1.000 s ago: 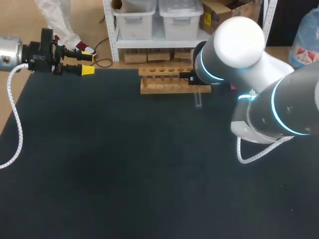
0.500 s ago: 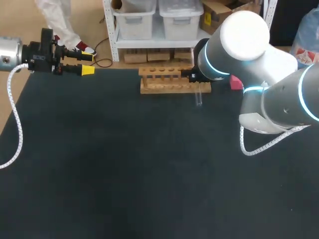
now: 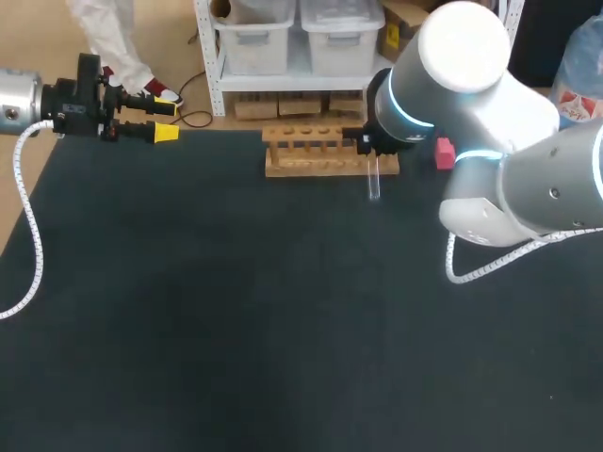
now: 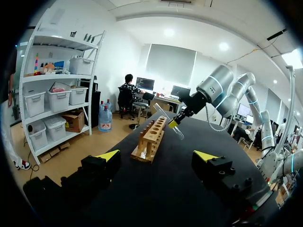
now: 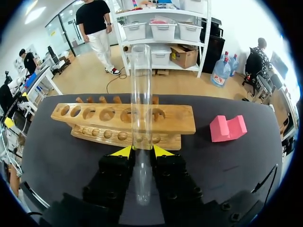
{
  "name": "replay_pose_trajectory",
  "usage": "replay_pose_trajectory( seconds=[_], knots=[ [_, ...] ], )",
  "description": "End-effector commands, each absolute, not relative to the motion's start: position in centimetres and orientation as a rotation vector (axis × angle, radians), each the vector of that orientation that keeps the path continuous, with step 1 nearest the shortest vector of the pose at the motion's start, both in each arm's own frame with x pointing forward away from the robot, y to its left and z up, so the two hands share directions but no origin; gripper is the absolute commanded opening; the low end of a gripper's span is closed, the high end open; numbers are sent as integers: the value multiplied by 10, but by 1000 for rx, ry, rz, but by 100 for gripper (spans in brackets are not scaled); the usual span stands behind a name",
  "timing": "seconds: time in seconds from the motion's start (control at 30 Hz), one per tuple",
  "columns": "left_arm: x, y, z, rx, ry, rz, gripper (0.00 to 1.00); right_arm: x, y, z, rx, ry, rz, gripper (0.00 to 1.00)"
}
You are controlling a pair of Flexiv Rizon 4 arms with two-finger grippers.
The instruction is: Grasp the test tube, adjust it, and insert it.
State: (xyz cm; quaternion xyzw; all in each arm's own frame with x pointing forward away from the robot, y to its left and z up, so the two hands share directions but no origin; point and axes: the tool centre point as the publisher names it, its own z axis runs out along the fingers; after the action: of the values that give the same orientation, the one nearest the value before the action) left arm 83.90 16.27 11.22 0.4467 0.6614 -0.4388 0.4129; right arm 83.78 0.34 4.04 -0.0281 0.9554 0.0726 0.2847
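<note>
A clear glass test tube (image 5: 141, 109) stands between the yellow tips of my right gripper (image 5: 138, 151), which is shut on its lower part. In the head view the tube (image 3: 374, 179) hangs just in front of the right end of the wooden rack (image 3: 316, 155), with my right gripper (image 3: 367, 146) mostly hidden under the arm. The rack (image 5: 123, 120) lies straight ahead of that gripper, its row of holes showing empty. My left gripper (image 3: 167, 115) is at the table's far left edge, open with nothing between its fingers. In its own view, the left gripper (image 4: 157, 156) faces the rack (image 4: 150, 139) and the held tube (image 4: 168, 124).
A pink block (image 3: 445, 153) lies on the black tabletop to the right of the rack; it also shows in the right wrist view (image 5: 227, 128). My right arm's large white links hang over the table's right half. A white cable trails along the left edge.
My right arm has swung its elbow and wrist, bringing the tube slightly closer to the rack's right end. The left arm has not moved.
</note>
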Motion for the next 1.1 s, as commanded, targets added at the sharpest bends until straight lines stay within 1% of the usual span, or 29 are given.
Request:
replay_pose_trajectory(
  seconds=[0.03,0.27,0.43,0.8,1.1],
  knots=[
    [840,163,112,1124,1661,-1104,100,829,3,46,-64,2545,190,0],
    [840,163,112,1124,1661,-1104,100,813,4,59,-25,2482,174,0],
    [840,163,112,1124,1661,-1104,100,804,-2,75,26,2308,128,0],
    [840,163,112,1124,1661,-1104,100,799,-14,104,44,2113,68,0],
    [840,163,112,1124,1661,-1104,100,796,-14,109,16,2078,96,0]
  ],
)
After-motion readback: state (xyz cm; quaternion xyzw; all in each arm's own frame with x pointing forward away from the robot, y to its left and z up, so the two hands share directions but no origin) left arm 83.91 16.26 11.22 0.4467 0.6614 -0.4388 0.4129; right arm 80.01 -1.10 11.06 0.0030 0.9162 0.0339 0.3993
